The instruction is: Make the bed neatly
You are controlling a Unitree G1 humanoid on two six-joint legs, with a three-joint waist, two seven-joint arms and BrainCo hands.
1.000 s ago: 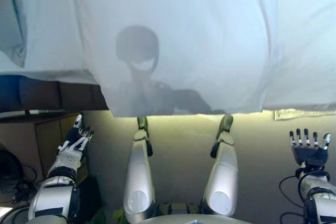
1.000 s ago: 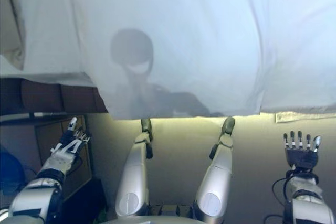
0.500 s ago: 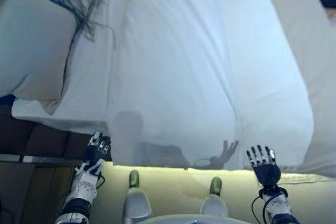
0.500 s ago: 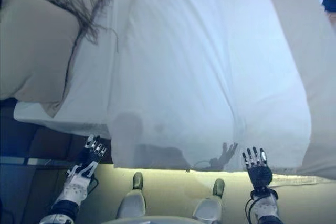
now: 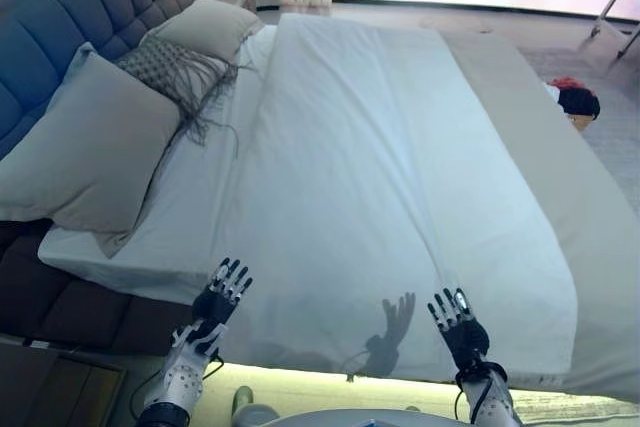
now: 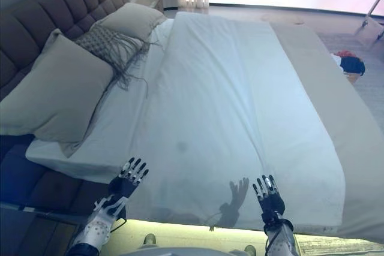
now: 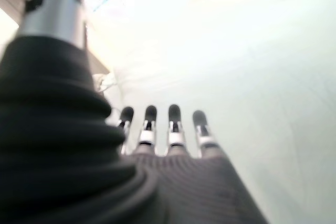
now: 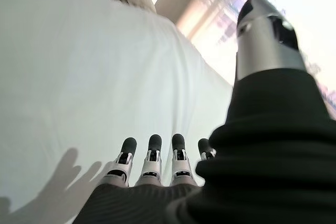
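Duvet [image 5: 400,167] lies spread over bed, ahead of my left robot hand [image 5: 222,292] and right robot hand [image 5: 455,322], both open-fingered, empty. I should smooth outward with flat palms, evenly.

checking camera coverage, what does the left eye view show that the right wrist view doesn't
Only the left eye view shows the tufted headboard, the large pillow, the fringed cushion, the left hand and a red and dark object on the floor beyond the bed. Only the right wrist view shows the right hand from close behind, with its fingers straight over the cloth. Both show the white duvet spread over the bed, the open right hand and its shadow.
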